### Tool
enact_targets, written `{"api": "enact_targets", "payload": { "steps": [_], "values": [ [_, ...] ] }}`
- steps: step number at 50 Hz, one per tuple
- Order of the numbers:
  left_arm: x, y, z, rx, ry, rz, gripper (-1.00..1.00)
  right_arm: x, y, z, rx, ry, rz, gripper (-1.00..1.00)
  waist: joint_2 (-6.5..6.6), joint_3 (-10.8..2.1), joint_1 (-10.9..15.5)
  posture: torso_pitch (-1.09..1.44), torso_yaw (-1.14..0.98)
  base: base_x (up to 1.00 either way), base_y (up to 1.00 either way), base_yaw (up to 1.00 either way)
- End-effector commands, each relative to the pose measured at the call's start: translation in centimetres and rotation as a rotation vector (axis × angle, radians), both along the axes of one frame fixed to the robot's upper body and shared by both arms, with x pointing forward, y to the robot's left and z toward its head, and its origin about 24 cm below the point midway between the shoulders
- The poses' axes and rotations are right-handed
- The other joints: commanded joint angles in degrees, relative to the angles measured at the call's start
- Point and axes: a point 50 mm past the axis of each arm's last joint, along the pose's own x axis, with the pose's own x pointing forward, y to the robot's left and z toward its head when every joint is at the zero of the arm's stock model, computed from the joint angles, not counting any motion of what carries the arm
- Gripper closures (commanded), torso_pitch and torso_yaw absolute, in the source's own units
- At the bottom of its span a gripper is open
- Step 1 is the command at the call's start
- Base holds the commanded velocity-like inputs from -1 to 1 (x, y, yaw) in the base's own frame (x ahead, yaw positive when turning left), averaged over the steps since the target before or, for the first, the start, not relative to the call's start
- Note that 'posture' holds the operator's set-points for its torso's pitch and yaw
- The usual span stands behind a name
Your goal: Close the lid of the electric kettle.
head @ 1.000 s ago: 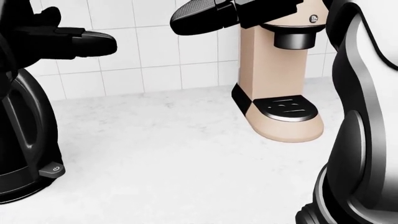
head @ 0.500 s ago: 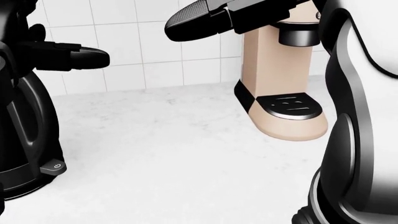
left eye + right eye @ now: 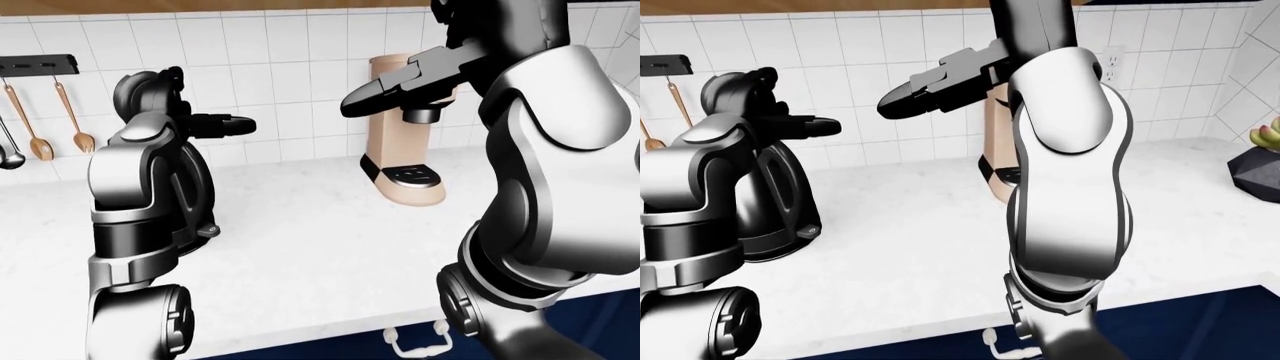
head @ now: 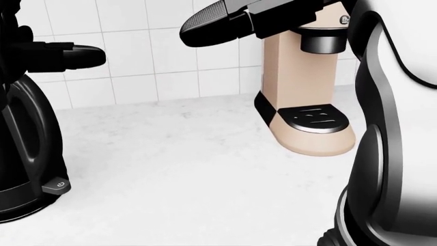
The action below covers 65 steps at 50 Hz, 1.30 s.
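Observation:
The black electric kettle stands on the white counter at the left; it also shows in the head view with its power switch at the base. My left forearm covers most of it, and its lid stands open behind my left hand. My left hand is over the kettle's top with its fingers stretched to the right, open. My right hand hangs high in the air to the right of the kettle, in front of the coffee machine, fingers flat and open, holding nothing.
A beige coffee machine stands on the counter against the white tiled wall. Spoons hang from a rail at the far left. A dark pot with a succulent sits at the far right. The counter's near edge runs along the bottom.
My left hand has drawn a little to the left over the kettle. The head view bobbed slightly down and back. My right hand stays about where it was.

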Motion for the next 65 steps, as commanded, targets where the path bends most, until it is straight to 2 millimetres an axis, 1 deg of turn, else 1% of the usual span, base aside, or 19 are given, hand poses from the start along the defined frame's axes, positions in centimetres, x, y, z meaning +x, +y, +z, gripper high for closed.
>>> {"api": "enact_targets", "payload": {
  "steps": [1, 21, 25, 28, 33, 40, 42, 44, 48, 53, 57, 63, 65],
  "values": [
    [-0.2, 0.0, 2.3, 0.01, -0.1, -0.002, -1.0, -0.4, -0.1, 0.9, 0.002, -0.048, -0.01, -1.0, 0.18, -0.16, 0.0, -0.63, 0.0, 0.0, 0.0, 0.0],
    [0.8, 1.8, 1.2, -0.011, -0.095, 0.053, -1.0, -0.3, 0.0, 0.7, -0.01, -0.048, -0.015, -1.0, 0.64, -0.24, -0.64, -0.63, 0.0, 0.0, 0.0, 0.0],
    [0.7, 2.1, 1.4, -0.021, -0.111, 0.048, -1.0, -0.2, 0.1, 0.7, -0.013, -0.047, -0.014, -1.0, 0.77, -0.28, -0.69, -0.63, 0.0, 0.0, 0.0, 0.0],
    [0.7, 2.1, 1.8, -0.05, -0.142, 0.024, -1.0, -0.3, 0.1, 0.7, -0.014, -0.047, -0.014, -1.0, 0.82, -0.26, -0.81, -0.63, 0.0, 0.0, 0.0, 0.0],
    [0.7, 2.8, 2.1, -0.173, -0.196, -0.011, -1.0, -0.3, 0.1, 0.7, -0.013, -0.047, -0.014, -1.0, 0.76, -0.15, -0.82, -0.63, 0.0, 0.0, 0.0, 0.0],
    [1.1, 4.2, 1.5, -0.317, -0.212, -0.01, -1.0, -0.3, 0.1, 0.8, -0.012, -0.048, -0.016, -1.0, 0.9, -0.23, -0.57, -0.63, 0.0, 0.0, 0.0, 0.0],
    [1.2, 4.9, 1.2, -0.389, -0.227, -0.007, -1.0, -0.3, 0.1, 0.7, -0.013, -0.048, -0.016, -1.0, 0.91, -0.23, -0.47, -0.63, 0.0, 0.0, 0.0, 0.0],
    [1.4, 5.4, 0.7, -0.416, -0.218, 0.008, -1.0, -0.3, 0.1, 0.7, -0.013, -0.049, -0.015, -1.0, 1.01, -0.23, -0.39, -0.63, 0.0, 0.0, 0.0, 0.0],
    [1.6, 5.8, 0.1, -0.435, -0.203, 0.03, -1.0, -0.3, 0.1, 0.7, -0.014, -0.049, -0.016, -1.0, 1.22, -0.34, -0.26, -0.63, 0.0, 0.0, 0.0, 0.0],
    [1.5, 5.6, 0.3, -0.433, -0.207, 0.027, -1.0, -0.3, 0.2, 0.7, -0.014, -0.049, -0.015, -1.0, 1.54, -0.32, -0.43, -0.63, 0.0, 0.0, 0.0, 0.0],
    [1.1, 5.4, 1.4, -0.437, -0.24, 0.014, -1.0, -0.2, 0.2, 0.6, -0.016, -0.047, -0.014, -1.0, 1.67, -0.23, -0.66, -0.63, 0.0, 0.0, 0.0, 0.0],
    [-0.8, 4.8, 4.8, -0.346, -0.382, 0.041, -1.0, -0.2, 0.3, 0.5, -0.018, -0.046, -0.013, -1.0, 1.55, 0.04, -0.91, -0.63, 0.0, 0.0, 0.0, 0.0],
    [-1.4, 4.7, 5.6, -0.335, -0.401, 0.047, -1.0, -0.2, 0.2, 0.6, -0.017, -0.047, -0.014, -1.0, 1.48, 0.15, -1.01, -0.63, 0.0, 0.0, 0.0, 0.0]
  ]
}}
